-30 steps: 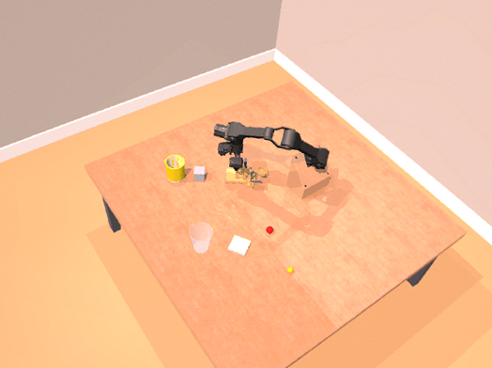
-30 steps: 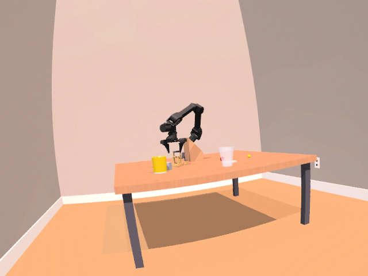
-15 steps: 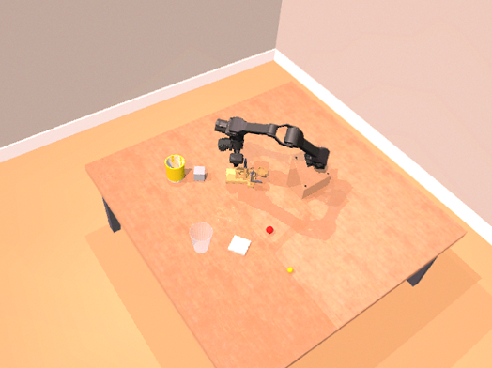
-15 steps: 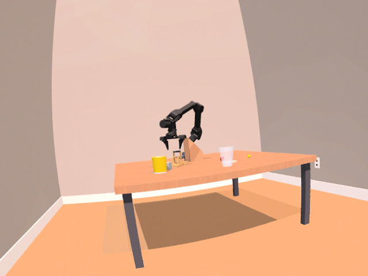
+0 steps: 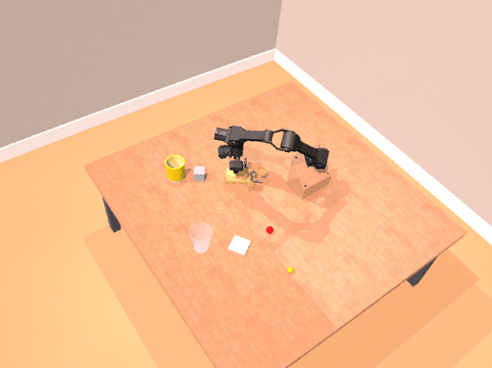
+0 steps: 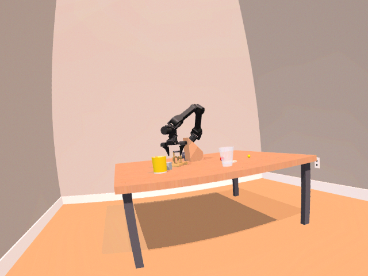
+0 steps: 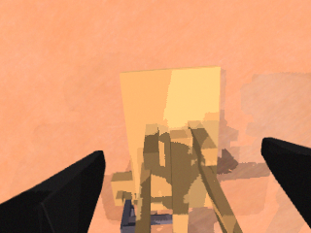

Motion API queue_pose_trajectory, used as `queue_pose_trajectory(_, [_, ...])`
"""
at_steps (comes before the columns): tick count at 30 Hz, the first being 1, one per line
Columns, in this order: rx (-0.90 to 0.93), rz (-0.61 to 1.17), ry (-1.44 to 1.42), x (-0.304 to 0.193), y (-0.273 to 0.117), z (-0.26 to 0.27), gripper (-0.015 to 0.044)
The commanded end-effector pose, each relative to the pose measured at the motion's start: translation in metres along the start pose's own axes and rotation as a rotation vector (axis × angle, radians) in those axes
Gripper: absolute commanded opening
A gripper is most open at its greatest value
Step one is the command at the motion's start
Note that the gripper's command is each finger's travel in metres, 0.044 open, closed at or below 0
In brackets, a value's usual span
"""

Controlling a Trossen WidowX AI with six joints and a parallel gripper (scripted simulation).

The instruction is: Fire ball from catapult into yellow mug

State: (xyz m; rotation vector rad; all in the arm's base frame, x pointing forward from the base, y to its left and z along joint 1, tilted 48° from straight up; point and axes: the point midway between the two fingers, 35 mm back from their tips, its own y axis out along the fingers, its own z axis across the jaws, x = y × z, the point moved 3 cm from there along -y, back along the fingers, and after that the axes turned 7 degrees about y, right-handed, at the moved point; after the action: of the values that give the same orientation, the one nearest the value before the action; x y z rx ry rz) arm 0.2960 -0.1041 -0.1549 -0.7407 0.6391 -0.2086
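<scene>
The wooden catapult stands on the table, its flat base end toward the yellow mug and its round cup at the other end. I see no ball in the cup. My gripper is open and empty above the catapult, one finger on each side of its frame in the wrist view. A red ball and a smaller yellow ball lie on the table. The mug's inside is mottled; I cannot tell if anything is in it.
A grey cube stands between mug and catapult. A clear cup and a flat white square are toward the front. A wooden wedge stands by the arm's base.
</scene>
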Motion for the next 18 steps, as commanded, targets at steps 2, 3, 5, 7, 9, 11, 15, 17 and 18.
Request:
queue_pose_trajectory(2, [0.003,0.006,0.008,-0.002,0.011,0.0,0.044])
queue_pose_trajectory(3, [0.003,0.006,0.008,-0.002,0.012,0.0,0.044])
queue_pose_trajectory(5, [0.003,0.006,0.008,-0.002,0.016,0.0,0.044])
queue_pose_trajectory(7, [0.003,0.006,0.008,-0.002,0.019,0.0,0.044])
queue_pose_trajectory(9, [0.003,0.007,0.008,-0.002,0.022,0.0,0.044])
queue_pose_trajectory(11, [0.004,0.007,0.008,-0.002,0.026,0.0,0.044])
queue_pose_trajectory(15, [0.004,0.007,0.008,-0.002,0.032,0.001,0.044])
queue_pose_trajectory(17, [0.004,0.007,0.008,-0.002,0.035,0.001,0.044])
queue_pose_trajectory(18, [0.004,0.007,0.007,-0.002,0.037,0.001,0.044])
